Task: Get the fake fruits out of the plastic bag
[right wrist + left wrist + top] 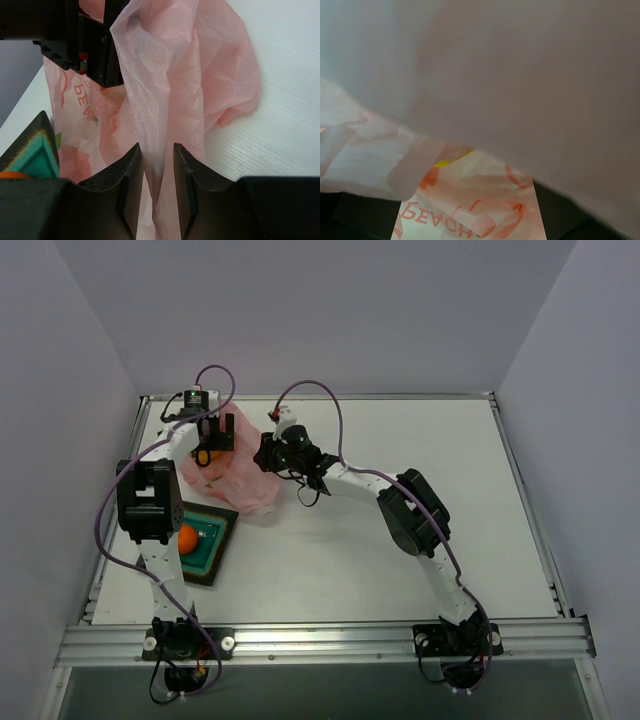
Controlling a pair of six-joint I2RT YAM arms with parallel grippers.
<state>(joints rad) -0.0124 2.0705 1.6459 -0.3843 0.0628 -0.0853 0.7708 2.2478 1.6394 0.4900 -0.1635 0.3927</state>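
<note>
The pink plastic bag [235, 478] lies at the back left of the table, partly lifted. My right gripper [270, 453] is shut on a gathered fold of its film [165, 100], which runs between the two fingers [131, 170]. My left gripper [215, 433] is at the bag's mouth, its two fingers apart in the top view. A yellow-orange fruit [203, 456] shows just below it. In the left wrist view, film [470, 205] covers the fingers and a yellow bit [451, 160] shows through. A round orange fruit [187, 537] lies in the tray.
The dark square tray [212, 558] with teal inside sits at the front left, touching the bag; its corner [35, 147] shows in the right wrist view. White walls close the back and both sides. The left arm's elbow [150, 502] hangs over the tray's left side.
</note>
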